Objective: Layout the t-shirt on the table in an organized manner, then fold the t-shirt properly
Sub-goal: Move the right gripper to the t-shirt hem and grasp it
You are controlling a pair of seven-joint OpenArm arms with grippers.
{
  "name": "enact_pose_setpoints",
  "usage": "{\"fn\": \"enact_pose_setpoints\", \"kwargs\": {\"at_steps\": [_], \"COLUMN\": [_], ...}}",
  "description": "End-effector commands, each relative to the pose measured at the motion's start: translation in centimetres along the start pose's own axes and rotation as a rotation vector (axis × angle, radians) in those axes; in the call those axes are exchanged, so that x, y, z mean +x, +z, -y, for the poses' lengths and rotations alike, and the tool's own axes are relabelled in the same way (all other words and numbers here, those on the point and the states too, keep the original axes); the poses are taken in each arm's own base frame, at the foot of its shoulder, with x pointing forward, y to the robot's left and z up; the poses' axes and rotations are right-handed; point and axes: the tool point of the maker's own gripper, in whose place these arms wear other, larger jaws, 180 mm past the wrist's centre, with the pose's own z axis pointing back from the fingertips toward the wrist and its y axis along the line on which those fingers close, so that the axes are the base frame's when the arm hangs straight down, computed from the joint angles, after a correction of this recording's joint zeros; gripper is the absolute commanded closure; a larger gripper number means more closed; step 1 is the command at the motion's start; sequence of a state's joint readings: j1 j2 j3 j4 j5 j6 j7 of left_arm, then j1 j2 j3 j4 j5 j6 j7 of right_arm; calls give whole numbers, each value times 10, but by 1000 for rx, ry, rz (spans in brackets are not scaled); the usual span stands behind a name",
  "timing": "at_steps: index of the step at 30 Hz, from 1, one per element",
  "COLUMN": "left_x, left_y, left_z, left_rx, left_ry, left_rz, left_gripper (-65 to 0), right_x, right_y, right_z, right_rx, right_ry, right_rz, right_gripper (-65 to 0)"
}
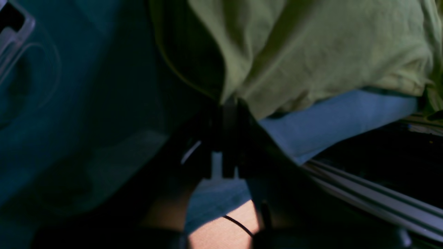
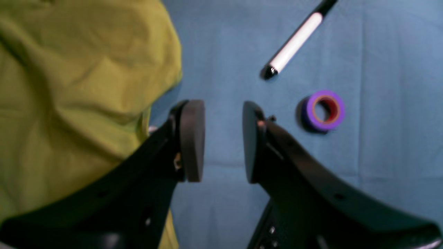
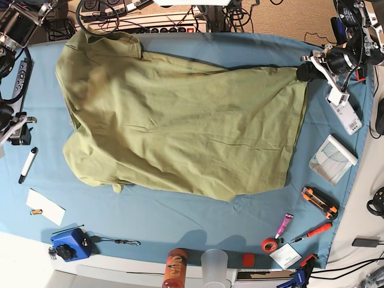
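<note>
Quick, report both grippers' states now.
Left gripper: shut on the t-shirt, at its corner.
Right gripper: open, holding nothing, above the table beside the t-shirt.

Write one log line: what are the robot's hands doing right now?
left gripper: shut on t-shirt corner | right gripper: open, holding nothing | t-shirt: spread on table

Place: robotics lab or workshop
Evidence: cables and power strips (image 3: 150, 15) behind the table (image 3: 180, 219); screwdriver (image 3: 312, 233), tape roll (image 3: 269, 244) near its front-right corner
</note>
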State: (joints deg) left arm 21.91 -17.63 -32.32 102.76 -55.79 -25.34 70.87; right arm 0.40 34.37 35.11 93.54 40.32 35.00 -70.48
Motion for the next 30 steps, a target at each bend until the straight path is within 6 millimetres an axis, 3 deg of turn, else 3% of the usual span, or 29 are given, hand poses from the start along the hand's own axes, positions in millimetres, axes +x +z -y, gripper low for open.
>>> {"fn": "enact_pose_setpoints", "kwargs": {"at_steps": [1, 4, 7, 10, 17, 23, 30], "left_x": [11, 11, 11, 14, 14, 17, 55], "left_y": [5, 4, 4, 4, 4, 4, 12], "left_z": [2, 3, 4, 4, 4, -3, 7], "left_rx": [-8, -11, -12, -12, -12, 25, 30], "left_ry": [-21, -18, -16, -15, -15, -28, -101], "left_rz": [39, 40, 41, 57, 56, 73, 204], "left_gripper": [0, -52, -117, -173, -175, -177, -177], "right_x": [19, 10, 12, 30, 22, 32, 33], "right_y": [10, 10, 10, 5, -57, -99, -128], "right_z": [12, 22, 23, 22, 5, -13, -41], "right_rx": [-41, -96, -102, -98, 51, 140, 202], "right_ry": [34, 60, 55, 31, -53, -107, -161], "right_rz": [35, -23, -12, 92, 4, -44, -78], "right_gripper": [-216, -298, -305, -304, -304, -304, -304]}}
